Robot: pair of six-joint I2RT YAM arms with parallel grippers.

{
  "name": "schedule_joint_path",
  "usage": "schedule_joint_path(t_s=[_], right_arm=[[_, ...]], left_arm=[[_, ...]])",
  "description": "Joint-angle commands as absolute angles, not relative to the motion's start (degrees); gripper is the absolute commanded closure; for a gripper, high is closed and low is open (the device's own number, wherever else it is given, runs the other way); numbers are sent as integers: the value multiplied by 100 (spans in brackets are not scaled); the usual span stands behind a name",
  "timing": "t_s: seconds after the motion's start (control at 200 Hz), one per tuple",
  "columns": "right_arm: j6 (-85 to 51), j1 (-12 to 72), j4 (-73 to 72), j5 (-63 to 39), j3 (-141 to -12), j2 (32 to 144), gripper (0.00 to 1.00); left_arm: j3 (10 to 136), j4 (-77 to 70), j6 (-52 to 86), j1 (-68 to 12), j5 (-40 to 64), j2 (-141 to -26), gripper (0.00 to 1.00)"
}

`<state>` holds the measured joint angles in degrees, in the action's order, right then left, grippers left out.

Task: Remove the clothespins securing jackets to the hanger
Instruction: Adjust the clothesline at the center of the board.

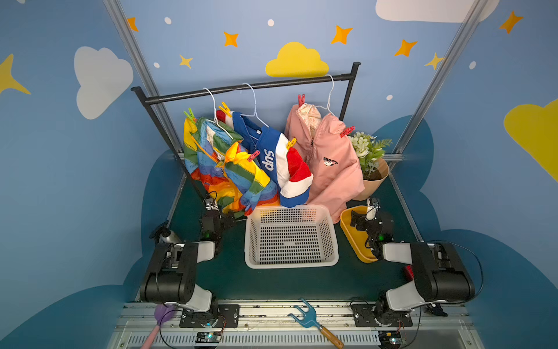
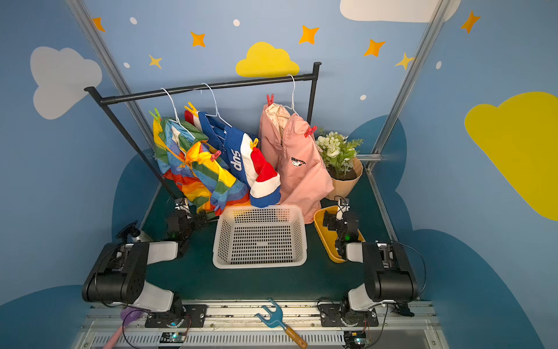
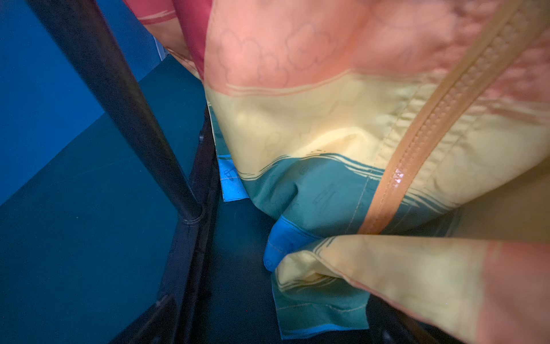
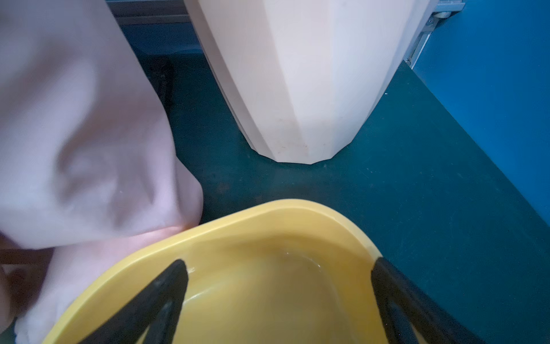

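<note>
Three jackets hang on white wire hangers from a black rail (image 1: pixel 247 87): rainbow-striped (image 1: pixel 220 169), blue, white and red (image 1: pixel 280 163), and pink (image 1: pixel 329 163). Clothespins grip their shoulders: green (image 1: pixel 189 114), yellow (image 1: pixel 225 109), pink (image 1: pixel 253 156), yellow (image 1: pixel 291 143), red (image 1: pixel 301 100), red (image 1: pixel 346 131). My left gripper (image 1: pixel 216 211) sits low under the rainbow jacket's hem (image 3: pixel 321 190), jaws wide apart and holding nothing. My right gripper (image 4: pixel 278 265) is open and empty over a yellow tray (image 4: pixel 268 214), beside the pink jacket's hem (image 4: pixel 89 149).
A white perforated basket (image 1: pixel 291 238) stands between the arms. A potted plant (image 1: pixel 370 157) is at the back right, its pot (image 4: pixel 297 89) just beyond the tray. The rack's slanted post (image 3: pixel 119 104) runs close by the left gripper. A blue hand fork (image 1: pixel 308 317) lies on the front rail.
</note>
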<state>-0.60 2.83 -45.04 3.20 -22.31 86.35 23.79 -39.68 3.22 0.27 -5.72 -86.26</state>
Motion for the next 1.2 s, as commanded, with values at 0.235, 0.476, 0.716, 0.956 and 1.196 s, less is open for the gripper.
schedule_joint_path(t_s=[0.235, 0.476, 0.716, 0.956, 1.196], right_arm=[[-48, 285, -4596, 378, -2309, 8675, 3], [-48, 273, -4598, 369, -2311, 8675, 3], [-50, 274, -4602, 369, -2305, 8675, 3], [-147, 259, -4682, 447, -2349, 8633, 3], [-166, 155, -286, -359, -4724, 6683, 3]], left_arm=[[2487, -4043, 265, 50, -624, -8673, 0], [2487, -4041, 271, 51, -624, -8666, 0], [2481, -4041, 271, 50, -624, -8672, 0], [2493, -4137, 431, 48, -717, -8647, 0], [4150, -329, 1025, -4, -969, -6655, 0]])
